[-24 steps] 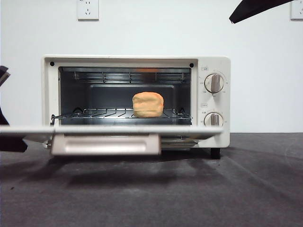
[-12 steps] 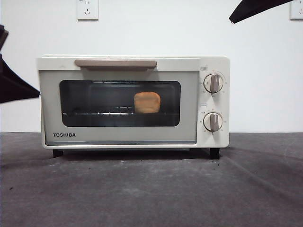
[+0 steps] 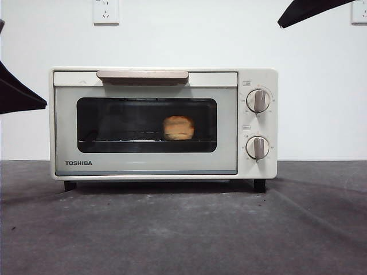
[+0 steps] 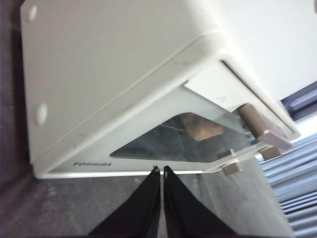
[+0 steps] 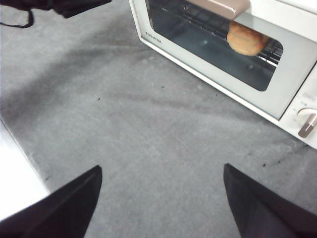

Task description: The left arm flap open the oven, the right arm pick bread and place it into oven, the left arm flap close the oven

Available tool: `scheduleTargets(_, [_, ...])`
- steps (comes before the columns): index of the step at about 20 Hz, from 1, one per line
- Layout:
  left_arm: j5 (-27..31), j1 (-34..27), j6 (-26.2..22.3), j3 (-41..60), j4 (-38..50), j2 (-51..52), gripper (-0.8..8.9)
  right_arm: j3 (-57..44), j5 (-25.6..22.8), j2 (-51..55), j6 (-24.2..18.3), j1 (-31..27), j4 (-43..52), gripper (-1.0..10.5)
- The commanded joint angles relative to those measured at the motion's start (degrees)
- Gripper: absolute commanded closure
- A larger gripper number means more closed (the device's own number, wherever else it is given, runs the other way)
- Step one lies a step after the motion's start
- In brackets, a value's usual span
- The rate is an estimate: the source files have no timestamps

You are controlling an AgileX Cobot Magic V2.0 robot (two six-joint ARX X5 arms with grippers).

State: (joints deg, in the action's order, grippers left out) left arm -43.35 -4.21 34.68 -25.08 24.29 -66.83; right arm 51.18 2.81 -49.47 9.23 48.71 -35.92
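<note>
With its door shut on the bread (image 3: 178,127), the oven (image 3: 163,123) stands at the counter's (image 3: 183,229) back edge. Left claw (image 4: 162,170), pressed together, hangs beside its left corner; right claw (image 5: 161,198), spread, hovers above bare front counter.

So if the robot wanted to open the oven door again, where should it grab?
Probably the beige bar handle along the top of the oven door, coming from the front. It sticks out from the flat door, so a gripper could hook it and pull down.

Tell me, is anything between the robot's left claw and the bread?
Yes. The oven door is shut, so its dark glass stands between the left gripper and the bread on the rack inside.
</note>
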Motion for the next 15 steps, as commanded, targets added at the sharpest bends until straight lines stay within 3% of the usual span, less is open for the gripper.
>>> scheduleTargets(1, [3.82, 0.76, -8.20, -3.48, -10.56, 4.44, 7.95, 0.42, -0.28, -0.24, 0.37, 0.55, 1.25, 5.6])
scheduleTargets(6, [15.10, 5.05, -22.18, -14.64, -37.27, 13.16, 7.95, 0.42, -0.28, -0.66, 0.37, 0.55, 4.17, 5.6])
scheduleTargets(12, [21.53, 12.85, -28.35, -27.15, -55.71, 18.82, 7.95, 0.42, -1.53, -2.14, 0.39, 0.55, 5.40, 5.6])
scheduleTargets(15, [22.86, 16.06, -29.73, -30.10, -60.67, 21.22, 7.96, 0.42, -1.51, -2.56, 0.44, 0.55, 6.51, 5.6])
